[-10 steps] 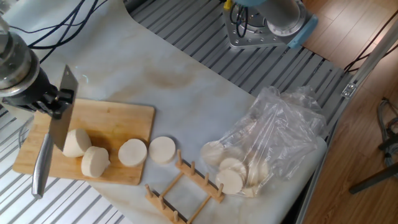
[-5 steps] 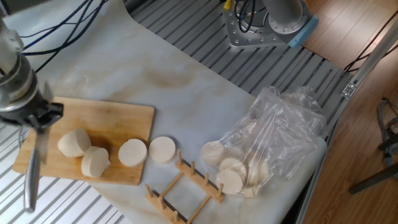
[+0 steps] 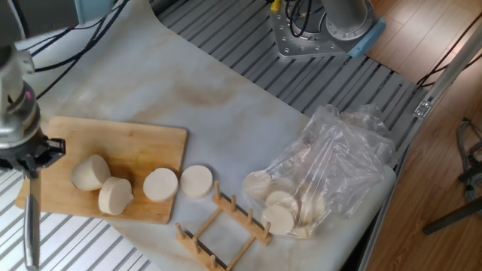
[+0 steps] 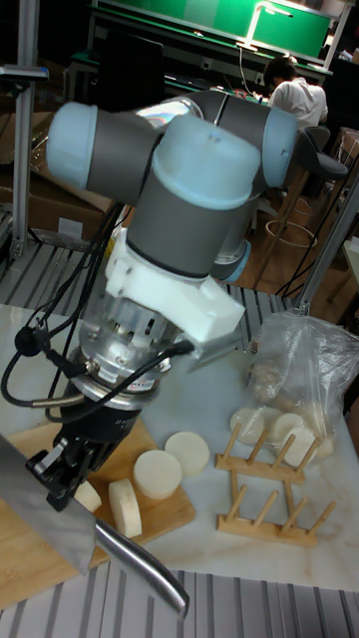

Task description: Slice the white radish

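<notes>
At the far left the hand point(image 3: 32, 154) is clamped on a knife point(image 3: 30, 226). Beside it, on the cutting board point(image 3: 143, 139), lies the white radish point(image 3: 89, 172): dense, stiff, likely slippery and prone to rolling; slice near its flat end.

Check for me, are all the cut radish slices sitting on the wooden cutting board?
No, one round slice lies off the cutting board on the white table cover, beside the wooden rack.
</notes>
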{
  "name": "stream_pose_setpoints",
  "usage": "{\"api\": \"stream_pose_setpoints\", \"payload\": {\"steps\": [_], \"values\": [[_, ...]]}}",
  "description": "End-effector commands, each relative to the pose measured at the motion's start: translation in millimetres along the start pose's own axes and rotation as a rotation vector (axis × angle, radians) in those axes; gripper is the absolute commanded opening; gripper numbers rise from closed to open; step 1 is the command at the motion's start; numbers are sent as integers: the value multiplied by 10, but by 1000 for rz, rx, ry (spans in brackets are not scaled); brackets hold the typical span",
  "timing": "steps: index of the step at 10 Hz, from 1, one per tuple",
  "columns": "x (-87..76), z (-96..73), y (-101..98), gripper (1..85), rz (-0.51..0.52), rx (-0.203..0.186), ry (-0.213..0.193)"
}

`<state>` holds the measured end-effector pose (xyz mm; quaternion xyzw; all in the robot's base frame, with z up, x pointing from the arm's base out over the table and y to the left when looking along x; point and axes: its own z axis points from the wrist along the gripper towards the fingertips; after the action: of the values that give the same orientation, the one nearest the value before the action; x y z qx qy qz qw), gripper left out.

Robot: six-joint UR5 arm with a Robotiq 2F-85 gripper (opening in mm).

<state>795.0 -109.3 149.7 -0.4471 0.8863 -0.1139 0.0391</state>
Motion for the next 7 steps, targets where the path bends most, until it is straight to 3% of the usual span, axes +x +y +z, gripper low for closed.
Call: {"api": "stream_pose_setpoints", "payload": {"steps": [1, 2, 5, 7], "values": [[131, 294, 144, 13, -50, -27, 1], [210, 303, 176, 13, -62, -35, 14], [361, 322, 452, 13, -33, -124, 32], [480, 331, 591, 13, -3, -148, 66]]}}
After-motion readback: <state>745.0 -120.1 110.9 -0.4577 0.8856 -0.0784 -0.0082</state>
